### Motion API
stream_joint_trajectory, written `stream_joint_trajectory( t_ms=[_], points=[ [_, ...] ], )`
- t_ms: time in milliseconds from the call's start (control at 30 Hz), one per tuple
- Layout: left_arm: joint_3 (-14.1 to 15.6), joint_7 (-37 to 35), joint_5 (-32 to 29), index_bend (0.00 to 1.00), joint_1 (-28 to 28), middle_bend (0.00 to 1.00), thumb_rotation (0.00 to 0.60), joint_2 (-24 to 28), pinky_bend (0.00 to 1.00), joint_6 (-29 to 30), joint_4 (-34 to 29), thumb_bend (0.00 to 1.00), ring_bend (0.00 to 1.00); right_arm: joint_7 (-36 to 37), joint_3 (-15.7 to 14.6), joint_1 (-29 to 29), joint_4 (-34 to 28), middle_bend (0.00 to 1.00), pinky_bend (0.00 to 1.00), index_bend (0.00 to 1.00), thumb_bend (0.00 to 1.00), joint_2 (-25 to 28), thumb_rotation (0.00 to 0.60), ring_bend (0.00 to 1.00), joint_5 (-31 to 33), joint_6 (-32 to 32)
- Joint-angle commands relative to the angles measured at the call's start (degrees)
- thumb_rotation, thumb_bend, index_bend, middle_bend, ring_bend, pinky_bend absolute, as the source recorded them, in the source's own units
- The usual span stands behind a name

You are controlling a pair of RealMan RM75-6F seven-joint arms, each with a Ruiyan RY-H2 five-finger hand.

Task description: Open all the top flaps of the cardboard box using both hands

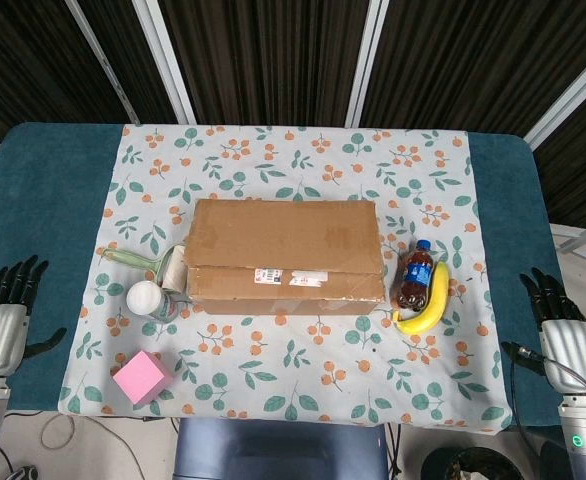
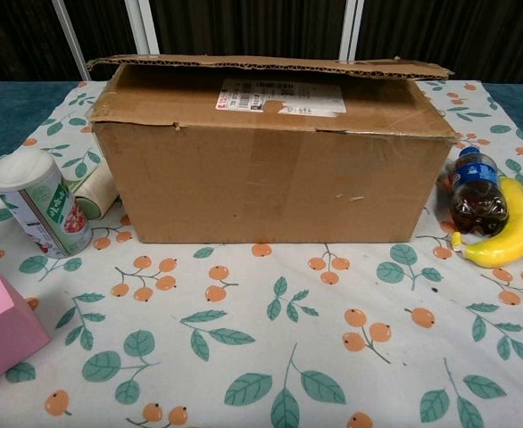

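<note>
Brown cardboard box [image 1: 285, 256] sits in the middle of the surface [image 1: 53, 200], on a cloth with leaves and oranges [image 1: 303, 370]. Its long side runs from left to right. The top flaps [image 2: 270, 76] lie almost shut, and the back one lifts a little at its edge.

The left hand [image 1: 5, 315] waits at the left edge of the surface, well apart from the box. The right hand [image 1: 561, 325] waits at the right edge, also well apart. Both hold nothing, and their fingers are spread. The box lies between them, so each hand looks about as near as the other.

A white can [image 1: 150, 299] and a roller [image 1: 153, 264] sit just beside the box's left end, with a pink block [image 1: 141, 377] nearer the front. A cola bottle [image 1: 414, 275] and a banana [image 1: 429, 302] sit by its right end. I think these could get bumped when the hands reach in.
</note>
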Motion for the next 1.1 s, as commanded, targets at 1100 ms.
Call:
stream_joint_trajectory(
  t_ms=[1100],
  points=[
    [0.2,-0.5,1.3,0.00,0.5,0.00,0.600,0.1,0.00,1.1,1.3,0.13,0.00,-1.5,0.8,0.1,-1.5,0.00,0.21,0.00,0.20,-0.9,0.600,0.00,-1.2,1.5]
  ],
)
